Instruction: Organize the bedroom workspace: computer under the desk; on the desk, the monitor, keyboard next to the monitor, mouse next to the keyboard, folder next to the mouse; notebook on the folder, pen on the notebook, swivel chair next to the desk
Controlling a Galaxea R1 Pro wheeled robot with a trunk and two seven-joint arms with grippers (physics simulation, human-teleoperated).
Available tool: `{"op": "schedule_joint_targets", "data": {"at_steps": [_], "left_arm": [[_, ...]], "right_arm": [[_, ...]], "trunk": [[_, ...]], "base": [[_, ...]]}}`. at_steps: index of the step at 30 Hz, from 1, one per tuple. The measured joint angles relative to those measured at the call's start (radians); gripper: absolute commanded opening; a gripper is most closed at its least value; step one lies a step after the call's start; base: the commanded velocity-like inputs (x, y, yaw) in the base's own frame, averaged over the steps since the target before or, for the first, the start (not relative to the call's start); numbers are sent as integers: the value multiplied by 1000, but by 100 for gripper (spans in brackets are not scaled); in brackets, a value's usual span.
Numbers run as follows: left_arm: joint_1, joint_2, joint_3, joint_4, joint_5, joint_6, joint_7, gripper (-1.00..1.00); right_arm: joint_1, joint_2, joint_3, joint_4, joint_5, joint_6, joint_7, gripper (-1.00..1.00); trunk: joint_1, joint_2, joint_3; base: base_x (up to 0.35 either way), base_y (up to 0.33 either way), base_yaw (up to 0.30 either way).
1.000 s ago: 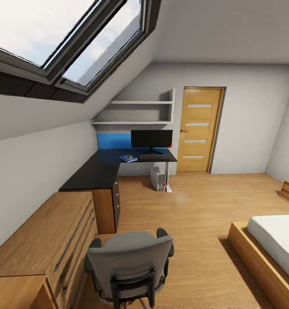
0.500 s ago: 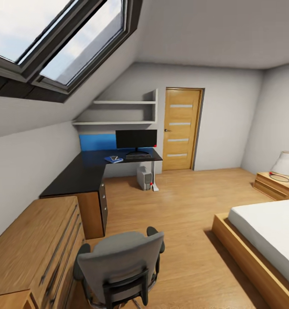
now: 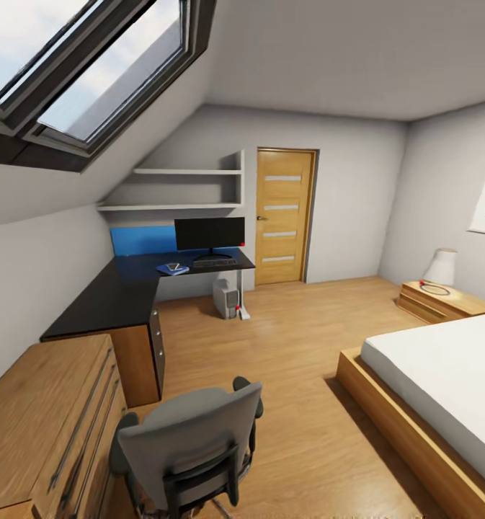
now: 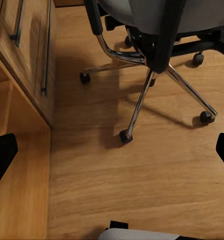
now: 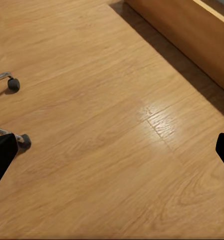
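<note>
The far desk (image 3: 119,299) already carries monitor (image 3: 209,234), keyboard (image 3: 215,263) and folder (image 3: 173,269), computer (image 3: 225,298) beneath. Near, the swivel chair (image 3: 188,443) waits well apart. Both grippers (image 4: 112,150) (image 5: 112,152) gape, holding nothing.

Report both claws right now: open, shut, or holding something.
Left claw: open, holding nothing, above the wooden floor near the swivel chair base.
Right claw: open, holding nothing, over bare floor.
</note>
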Motion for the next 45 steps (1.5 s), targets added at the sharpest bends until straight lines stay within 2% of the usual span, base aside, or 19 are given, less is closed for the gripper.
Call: {"op": "schedule_joint_targets", "data": {"at_steps": [11, 37, 45], "left_arm": [[0, 0, 0, 0, 0, 0, 0, 100], [0, 0, 0, 0, 0, 0, 0, 100], [0, 0, 0, 0, 0, 0, 0, 100]], "right_arm": [[0, 1, 0, 0, 1, 0, -1, 100], [0, 2, 1, 0, 2, 0, -1, 100], [0, 1, 2, 0, 3, 0, 0, 100]], "trunk": [[0, 0, 0], [0, 0, 0], [0, 0, 0]], "base": [[-56, 28, 25], [-2, 1, 254], [0, 0, 97]]}}
